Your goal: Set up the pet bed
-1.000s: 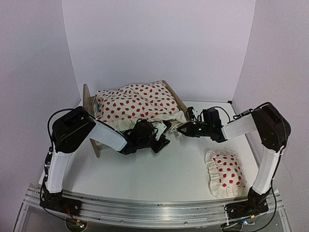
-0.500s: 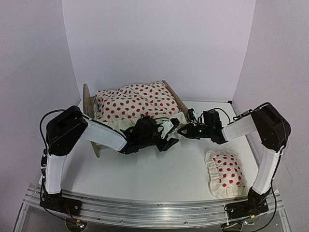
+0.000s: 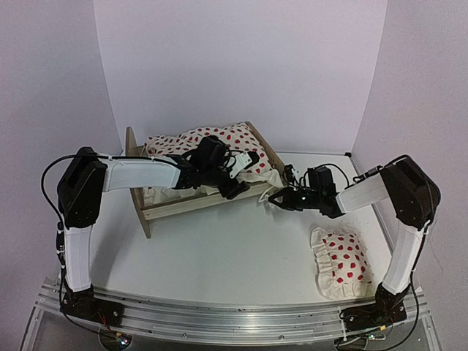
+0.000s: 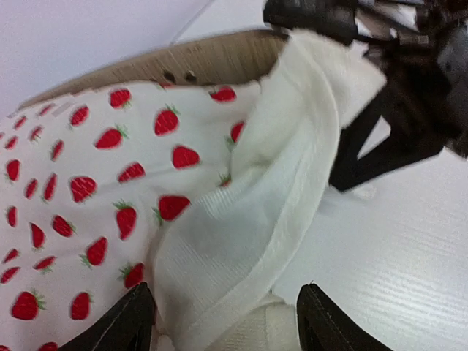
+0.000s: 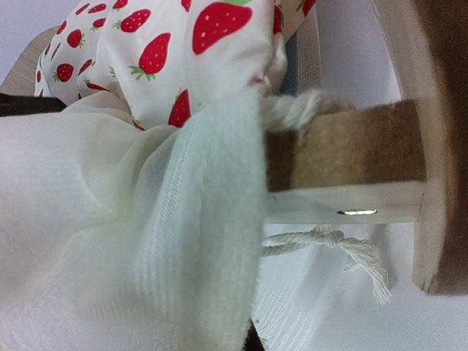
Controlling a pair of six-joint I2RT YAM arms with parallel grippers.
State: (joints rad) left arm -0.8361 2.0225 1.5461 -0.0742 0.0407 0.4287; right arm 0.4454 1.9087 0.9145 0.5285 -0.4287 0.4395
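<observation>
1. The left arm (image 3: 139, 174) has smooth white link covers set between bulky, rounded black joint housings.
2. The right arm (image 3: 365, 191) is built the same way, with white shells and black joints.
3. Thin black cables (image 3: 48, 170) loop outside the links near the shoulders and wrists.
4. The left pincer (image 3: 245, 175) is black, and its fingers (image 4: 133, 322) are matt, blunt wedges.
5. The right pincer (image 3: 272, 197) is black. A small green light glows just behind it, perhaps a status lamp.
6. Each arm ends in a black base (image 3: 88, 303).
</observation>
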